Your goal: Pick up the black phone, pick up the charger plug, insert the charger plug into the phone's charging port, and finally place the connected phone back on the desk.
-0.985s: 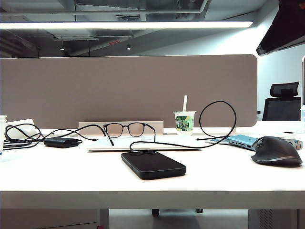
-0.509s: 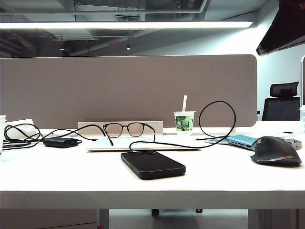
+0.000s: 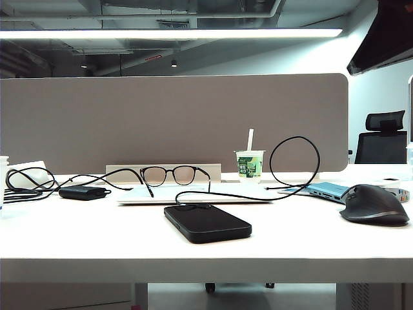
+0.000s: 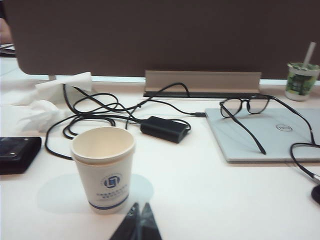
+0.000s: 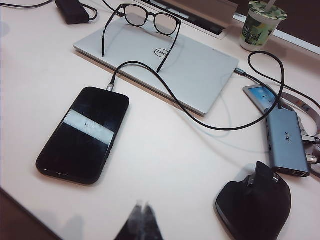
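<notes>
Phone: the flat matte black phone [image 5: 83, 134] lies face up on the white smooth desk [image 3: 97, 232], in front of the closed silver laptop [image 5: 165, 65] and apart from it.
Phone axis: its long axis runs at a slant to the desk's front edge, one short end toward the laptop, the other toward the front edge.
Plug: the small silver charger plug [image 5: 109, 87] on its thin black cable [image 5: 200, 117] sits at the phone's laptop-side short end; whether it is seated in the port or only touching the edge cannot be told.
Right gripper: the right gripper [image 5: 142, 222] hangs above the desk with jaws pressed together, holding nothing. The phone lies just beside it, toward the desk's middle; the dark grey bulging mouse [image 5: 255, 205] lies on its other side.
Left gripper: the left gripper [image 4: 139, 222] is likewise clenched and empty, in front of a white paper cup [image 4: 103, 167]. Only a corner of the phone is seen from this wrist.
Nearer arm: judged the right, which has phone and plug both in plain sight.
Approach: judged that the jaws must part before closing across the phone's narrow width.
Hazard: the cable loops over the laptop, under black-framed round spectacles [image 5: 142, 22]; pulling it may drag them.
</notes>
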`<state>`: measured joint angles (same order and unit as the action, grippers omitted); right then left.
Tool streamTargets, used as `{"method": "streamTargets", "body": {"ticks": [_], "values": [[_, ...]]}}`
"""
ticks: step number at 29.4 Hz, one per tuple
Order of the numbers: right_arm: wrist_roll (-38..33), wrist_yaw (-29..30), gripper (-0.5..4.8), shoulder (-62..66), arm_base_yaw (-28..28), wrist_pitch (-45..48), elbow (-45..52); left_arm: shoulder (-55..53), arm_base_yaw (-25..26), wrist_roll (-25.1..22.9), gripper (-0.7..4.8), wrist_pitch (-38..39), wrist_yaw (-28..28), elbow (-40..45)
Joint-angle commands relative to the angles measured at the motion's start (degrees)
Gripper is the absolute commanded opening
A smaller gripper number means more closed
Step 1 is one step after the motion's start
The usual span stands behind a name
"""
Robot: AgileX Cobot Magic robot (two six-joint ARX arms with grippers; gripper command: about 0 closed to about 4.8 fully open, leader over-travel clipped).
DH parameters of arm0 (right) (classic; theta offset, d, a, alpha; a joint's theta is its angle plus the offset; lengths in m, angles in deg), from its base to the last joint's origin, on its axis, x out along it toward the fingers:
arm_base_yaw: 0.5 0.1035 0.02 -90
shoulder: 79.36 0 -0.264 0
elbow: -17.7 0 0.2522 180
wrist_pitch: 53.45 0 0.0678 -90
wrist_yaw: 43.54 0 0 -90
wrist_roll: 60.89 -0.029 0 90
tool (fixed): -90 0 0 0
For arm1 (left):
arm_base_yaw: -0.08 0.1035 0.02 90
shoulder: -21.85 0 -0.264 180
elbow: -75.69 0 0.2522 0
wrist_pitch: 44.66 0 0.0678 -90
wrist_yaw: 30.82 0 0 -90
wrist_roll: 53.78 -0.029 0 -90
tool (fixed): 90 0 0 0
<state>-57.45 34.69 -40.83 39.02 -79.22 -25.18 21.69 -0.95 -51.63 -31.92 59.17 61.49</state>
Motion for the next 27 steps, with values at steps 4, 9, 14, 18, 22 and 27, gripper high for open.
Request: {"method": "streamTargets", "body": {"ticks": [4, 9, 14, 18, 22, 27], "values": [[-0.22, 0.09, -0.05, -0.11, 0.07, 0.66, -0.31, -0.04, 0.13, -3.69, -0.07, 1.57, 0.7, 0.02], [-0.22, 0.07, -0.05, -0.13, 0.07, 0.63, -0.31, -0.04, 0.13, -4.02, -0.07, 1.57, 0.7, 0.02], [-0.22, 0.09, -0.05, -0.11, 0.07, 0.63, -0.31, -0.04, 0.13, -4.5, -0.07, 1.11, 0.68, 0.02], [-0.22, 0.09, -0.05, -0.13, 0.07, 0.63, -0.31, -0.04, 0.13, -3.52, -0.07, -0.24, 0.68, 0.02], [-0.22, 0.09, -0.05, -0.11, 0.07, 0.63, -0.31, -0.04, 0.13, -2.05, -0.07, -2.27, 0.68, 0.02], [-0.22, 0.09, -0.05, -0.13, 0.07, 0.63, -0.31, -0.04, 0.13, -1.42, -0.07, -2.34, 0.68, 0.02]]}}
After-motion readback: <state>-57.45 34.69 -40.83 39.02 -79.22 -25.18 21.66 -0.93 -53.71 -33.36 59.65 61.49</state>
